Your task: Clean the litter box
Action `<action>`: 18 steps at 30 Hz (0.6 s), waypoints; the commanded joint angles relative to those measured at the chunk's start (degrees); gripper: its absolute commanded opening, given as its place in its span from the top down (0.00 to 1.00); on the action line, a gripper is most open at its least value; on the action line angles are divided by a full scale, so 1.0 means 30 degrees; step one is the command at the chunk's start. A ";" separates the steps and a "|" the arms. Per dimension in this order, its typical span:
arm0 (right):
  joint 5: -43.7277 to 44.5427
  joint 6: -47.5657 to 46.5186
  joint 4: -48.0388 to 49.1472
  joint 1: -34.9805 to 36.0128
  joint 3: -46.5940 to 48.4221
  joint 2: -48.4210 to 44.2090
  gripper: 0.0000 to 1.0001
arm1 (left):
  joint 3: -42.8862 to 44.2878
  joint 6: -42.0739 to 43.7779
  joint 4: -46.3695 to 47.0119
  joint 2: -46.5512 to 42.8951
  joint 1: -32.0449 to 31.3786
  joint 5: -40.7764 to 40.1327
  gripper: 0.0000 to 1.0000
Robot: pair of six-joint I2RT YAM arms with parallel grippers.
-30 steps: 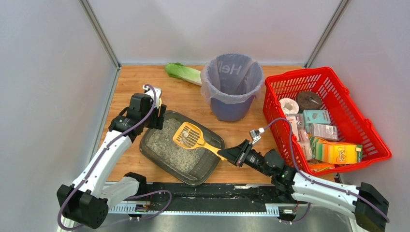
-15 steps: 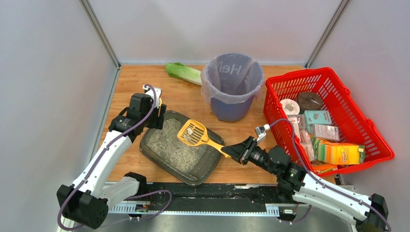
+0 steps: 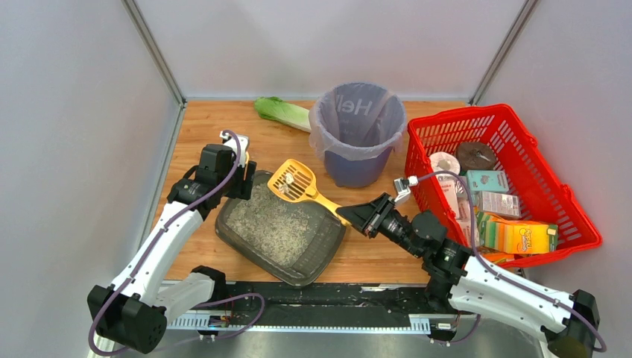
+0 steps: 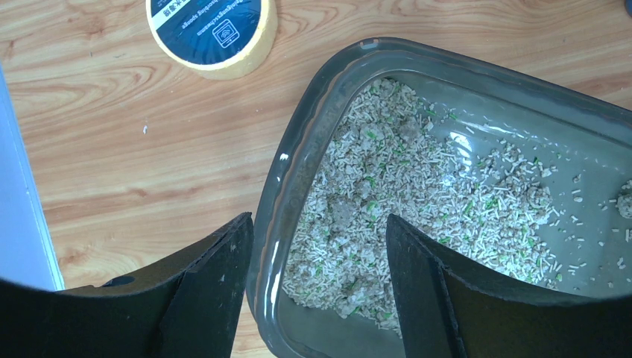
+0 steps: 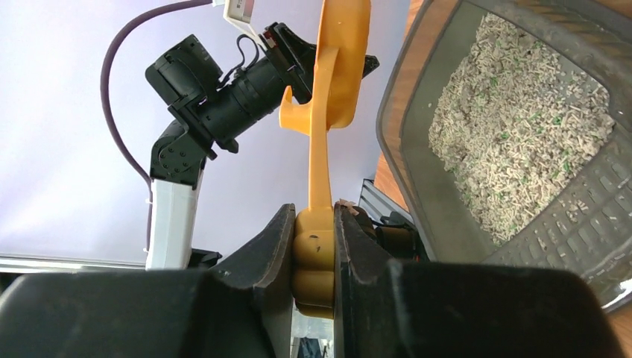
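bin (image 3: 356, 170) behind litter box (image 3: 319, 240), basket (image 3: 477, 113) at right

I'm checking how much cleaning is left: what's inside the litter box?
Pale litter with green flecks and a few clumps covers most of the litter box floor; the ribbed end is bare. Anything buried under the litter is hidden.

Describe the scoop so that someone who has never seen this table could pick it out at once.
On the wooden table, find the dark grey litter box left of centre. Above its far rim, toward the lined bin, the right claw holds the scoop by its handle. It is the only bright yellow, slotted tool there.
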 commanded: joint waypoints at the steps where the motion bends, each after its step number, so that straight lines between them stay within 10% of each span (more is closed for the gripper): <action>1: 0.0241 -0.0089 0.1479 -0.0457 0.1814 0.0692 1.00 | 0.0004 0.0159 0.0497 -0.0275 -0.0094 -0.0096 0.26; 18: -0.3949 0.0356 0.2537 -0.4997 0.5740 0.3333 1.00 | 0.0092 0.0159 0.0439 -0.0245 -0.0094 -0.0009 0.26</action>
